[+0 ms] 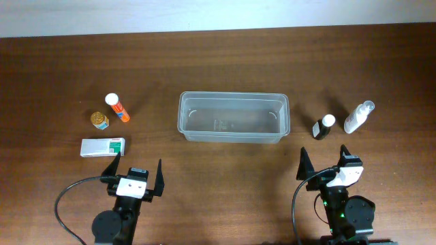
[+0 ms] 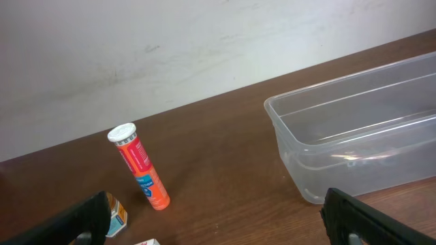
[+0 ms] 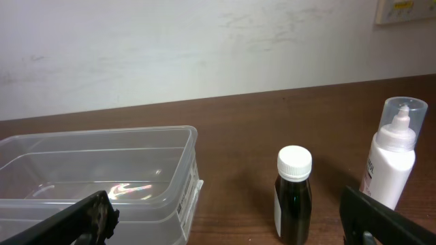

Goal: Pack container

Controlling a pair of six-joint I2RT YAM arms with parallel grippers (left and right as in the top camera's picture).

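The container (image 1: 233, 95) sits empty at mid-table, presumably so that either arm can reach it. Left of the container are an orange tube (image 1: 117, 107), a small jar (image 1: 101, 120) whose label is too small to read, and a flat box (image 1: 102, 147). Right of it stand a dark bottle (image 1: 323, 127) and a white spray bottle (image 1: 359, 117). The left gripper (image 1: 136, 168) and right gripper (image 1: 324, 163) sit on the container's near side, jaws spread wide, holding nothing. Packing appears not yet begun.

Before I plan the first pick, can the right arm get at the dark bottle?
Probably yes: the right gripper is open, and the dark bottle stands just ahead of it, apart from the spray bottle and container.
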